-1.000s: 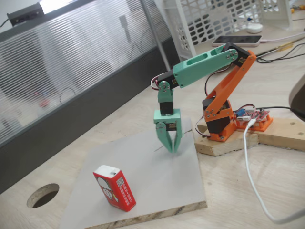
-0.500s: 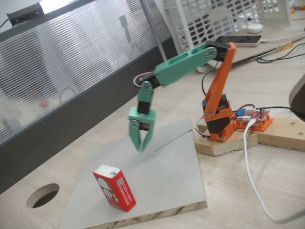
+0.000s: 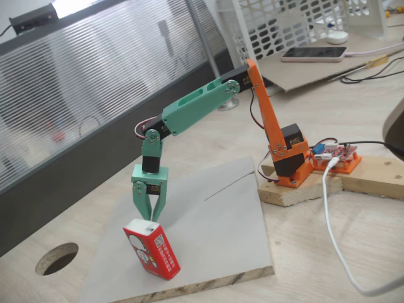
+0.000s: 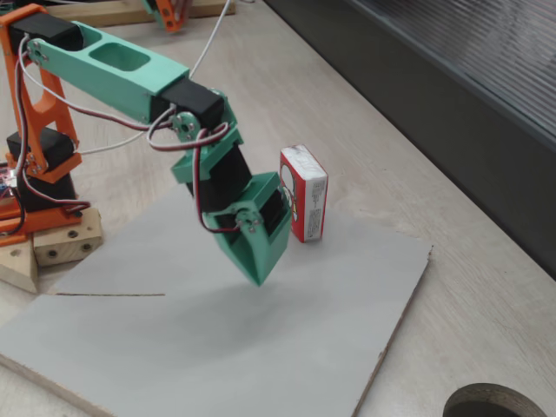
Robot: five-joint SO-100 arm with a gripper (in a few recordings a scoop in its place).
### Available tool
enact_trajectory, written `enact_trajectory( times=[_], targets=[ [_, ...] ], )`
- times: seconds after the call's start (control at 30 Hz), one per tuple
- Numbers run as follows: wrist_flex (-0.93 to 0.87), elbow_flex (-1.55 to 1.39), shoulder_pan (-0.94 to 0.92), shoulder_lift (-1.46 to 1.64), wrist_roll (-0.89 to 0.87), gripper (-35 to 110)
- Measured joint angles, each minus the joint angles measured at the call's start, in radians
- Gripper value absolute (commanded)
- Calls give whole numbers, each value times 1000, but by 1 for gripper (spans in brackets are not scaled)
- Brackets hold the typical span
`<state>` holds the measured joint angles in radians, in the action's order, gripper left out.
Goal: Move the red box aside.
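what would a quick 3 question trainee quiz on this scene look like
1. True or false: the red box stands upright on the grey board.
2. The fingers are: A) shut on the box, B) beside the box, holding nothing, C) on the phone.
3. What is cut into the tabletop near the board's corner?

Key: 1 true; 2 B; 3 a round hole.

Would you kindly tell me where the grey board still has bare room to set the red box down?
The grey board is bare between the red box and the arm's wooden base, toward its right edge in a fixed view. Its far end is also free. The crowded corner is around the box, where the tool hangs.
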<state>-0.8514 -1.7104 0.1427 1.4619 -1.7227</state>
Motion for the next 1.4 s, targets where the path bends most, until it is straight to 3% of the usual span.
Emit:
enact_trajectory(
  times=[0.47,0.87,1.0,1.4],
  targets=[
    [0,23,342,0,-201,4],
    [0,23,856,0,-275,4],
    [0,23,802,0,-275,4],
    [0,23,353,0,-275,4]
  ],
)
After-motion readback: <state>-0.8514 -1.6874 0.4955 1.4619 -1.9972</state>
